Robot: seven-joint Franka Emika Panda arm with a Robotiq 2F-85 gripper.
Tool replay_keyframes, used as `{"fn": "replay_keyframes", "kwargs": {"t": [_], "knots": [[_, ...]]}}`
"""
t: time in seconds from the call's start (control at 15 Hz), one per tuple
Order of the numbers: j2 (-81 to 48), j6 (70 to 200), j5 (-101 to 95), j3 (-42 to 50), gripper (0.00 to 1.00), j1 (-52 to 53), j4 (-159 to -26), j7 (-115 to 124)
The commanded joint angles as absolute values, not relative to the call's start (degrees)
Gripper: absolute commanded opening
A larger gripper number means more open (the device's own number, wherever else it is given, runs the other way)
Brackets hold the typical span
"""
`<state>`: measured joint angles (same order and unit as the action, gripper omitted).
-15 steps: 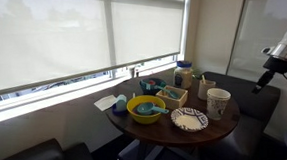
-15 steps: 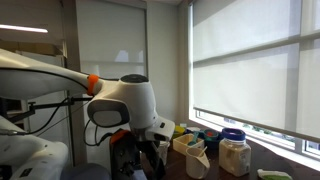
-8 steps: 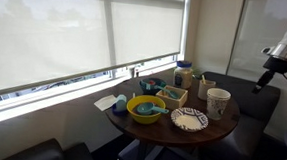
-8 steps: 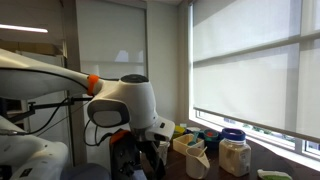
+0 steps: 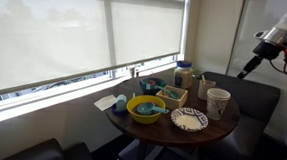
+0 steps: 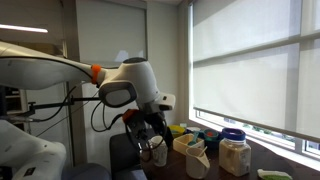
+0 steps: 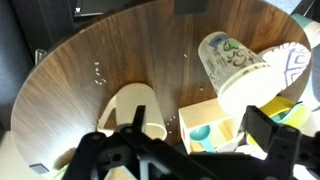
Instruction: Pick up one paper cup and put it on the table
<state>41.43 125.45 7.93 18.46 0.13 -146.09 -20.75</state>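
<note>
Well above table (image 7: pixel 90 55) level: gripper (image 5: pixel 246 68) hung, jaws spread wide, gripping nothing.
Cup status: paper cup (image 5: pixel 218 102) stood upright on table, apart from gripper.

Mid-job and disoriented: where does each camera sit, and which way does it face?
An exterior view: across the room, facing the table and window; arm at upper right.
An exterior view: close by the arm, facing along the window; claw low at centre.
Wrist view: above the table, facing down; open claw at bottom, cup near it.
Shared: both exterior views show the jar.
</note>
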Motion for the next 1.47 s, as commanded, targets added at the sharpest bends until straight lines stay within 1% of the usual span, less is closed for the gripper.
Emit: {"fn": "replay_keyframes", "kwargs": {"t": [0.0, 0.2, 0.33, 0.4, 0.47, 0.53, 0.6, 0.73, 0.87, 0.93, 1.0, 1.33, 1.4], "knots": [[33.6, 122.6, 9.2, 12.2, 1.0, 2.0, -136.9, -13.8], [28.2, 118.0, 5.6, 6.8, 1.0, 0.5, -131.8, -7.2], [25.4, 114.4, 4.5, 5.0, 1.0, 0.0, -129.6, -4.7], [24.1, 112.8, 4.2, 4.3, 0.93, 0.0, -129.0, -3.8], [23.0, 111.1, 3.8, 3.8, 0.82, -0.1, -128.5, -3.0], [22.1, 109.8, 3.8, 3.6, 0.69, -0.2, -128.2, -2.6], [21.5, 108.6, 3.5, 3.2, 0.62, -0.4, -128.0, -1.7], [20.6, 106.4, 3.2, 3.1, 0.56, -0.7, -127.7, -0.8], [20.0, 104.8, 3.0, 3.3, 0.51, -1.0, -127.5, -0.1], [19.9, 104.1, 3.0, 3.4, 0.54, -1.2, -127.5, 0.1], [19.9, 103.6, 2.9, 3.4, 0.5, -1.4, -127.5, 0.3], [19.6, 103.0, 3.0, 3.3, 0.48, -2.0, -127.5, 1.2], [19.5, 103.6, 2.8, 3.1, 0.49, -2.1, -127.5, 1.7]]}}
